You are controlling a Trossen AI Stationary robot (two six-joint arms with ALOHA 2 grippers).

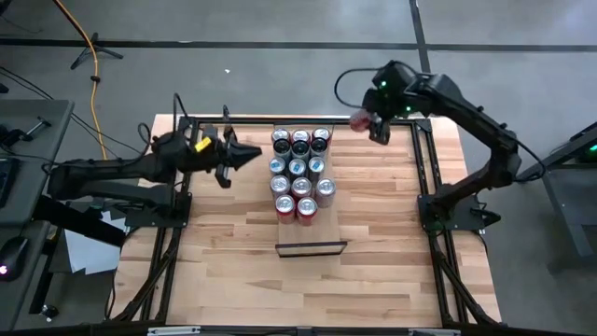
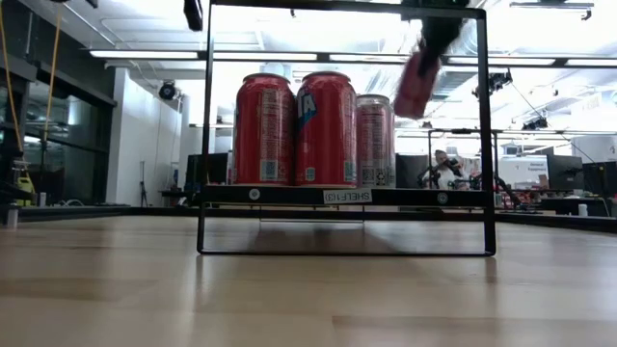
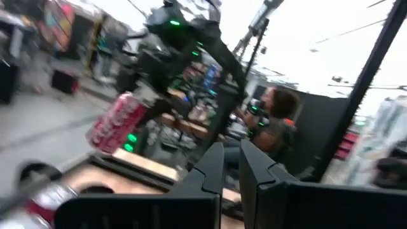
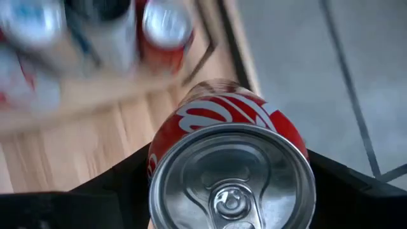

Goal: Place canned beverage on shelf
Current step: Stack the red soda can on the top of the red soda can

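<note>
Red can (image 4: 232, 172) tilted, gripped in right fingers (image 1: 368, 123), above table's far edge

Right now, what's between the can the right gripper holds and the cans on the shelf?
In the high view, only bare tabletop separates the held red can from the shelf cans.

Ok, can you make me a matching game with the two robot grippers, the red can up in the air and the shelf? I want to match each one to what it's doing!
Things:
1. left gripper
2. right gripper
3. red can
4. shelf

States:
A. stands on the table under the cluster of cans
B. shut, holding nothing, left of the cans
C. tilted in the air by the table's far right corner
D. clamped around a can

Pairs: 1-B, 2-D, 3-C, 4-A
</note>
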